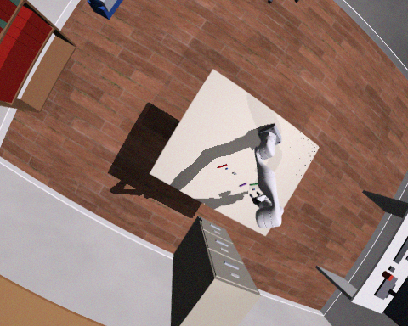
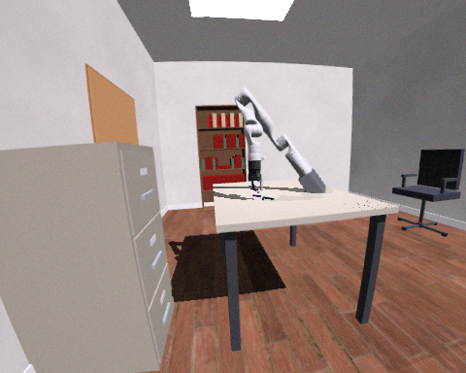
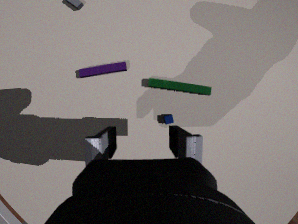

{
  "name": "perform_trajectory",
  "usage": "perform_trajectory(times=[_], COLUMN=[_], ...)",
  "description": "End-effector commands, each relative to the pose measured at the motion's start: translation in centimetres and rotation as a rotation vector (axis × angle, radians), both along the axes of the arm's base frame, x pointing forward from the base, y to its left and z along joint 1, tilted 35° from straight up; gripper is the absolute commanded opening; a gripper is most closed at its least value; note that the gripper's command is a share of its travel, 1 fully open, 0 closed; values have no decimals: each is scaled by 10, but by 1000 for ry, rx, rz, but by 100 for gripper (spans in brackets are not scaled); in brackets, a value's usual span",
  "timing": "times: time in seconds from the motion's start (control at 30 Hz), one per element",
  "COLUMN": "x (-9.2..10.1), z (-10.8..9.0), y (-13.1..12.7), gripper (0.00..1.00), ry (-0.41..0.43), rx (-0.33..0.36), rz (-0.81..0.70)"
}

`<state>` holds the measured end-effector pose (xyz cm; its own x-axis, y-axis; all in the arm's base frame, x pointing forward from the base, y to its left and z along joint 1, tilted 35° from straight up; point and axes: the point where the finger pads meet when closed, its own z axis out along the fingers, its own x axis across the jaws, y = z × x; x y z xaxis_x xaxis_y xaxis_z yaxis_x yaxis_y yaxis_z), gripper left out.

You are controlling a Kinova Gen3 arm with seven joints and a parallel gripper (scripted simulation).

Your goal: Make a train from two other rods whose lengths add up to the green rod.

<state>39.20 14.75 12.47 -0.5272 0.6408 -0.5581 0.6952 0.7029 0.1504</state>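
In the wrist view my gripper [image 3: 142, 137] is open and empty, low over the table. A small blue rod [image 3: 165, 119] lies just ahead of my right finger. The green rod [image 3: 176, 86] [image 1: 253, 184] lies flat beyond it. The purple rod [image 3: 101, 70] [image 1: 242, 185] lies to the green rod's left, with a gap between them. The gripper also shows in the top and exterior views [image 1: 254, 198] [image 2: 256, 186].
The rods lie on a cream table [image 1: 207, 110] [image 2: 324, 206]. A filing cabinet [image 1: 224, 259] [image 2: 82, 243] stands beside the table's near corner. A bookcase [image 2: 219, 146] stands at the back wall and an office chair [image 2: 433, 182] to the right.
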Motion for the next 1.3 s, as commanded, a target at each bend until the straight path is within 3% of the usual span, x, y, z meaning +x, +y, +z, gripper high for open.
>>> perform_trajectory(times=[0.0,1.27], x=[0,-1], z=[0,0], y=[1,1], gripper=[100,100], ry=[-1,-10], rx=[1,16], rz=[1,-24])
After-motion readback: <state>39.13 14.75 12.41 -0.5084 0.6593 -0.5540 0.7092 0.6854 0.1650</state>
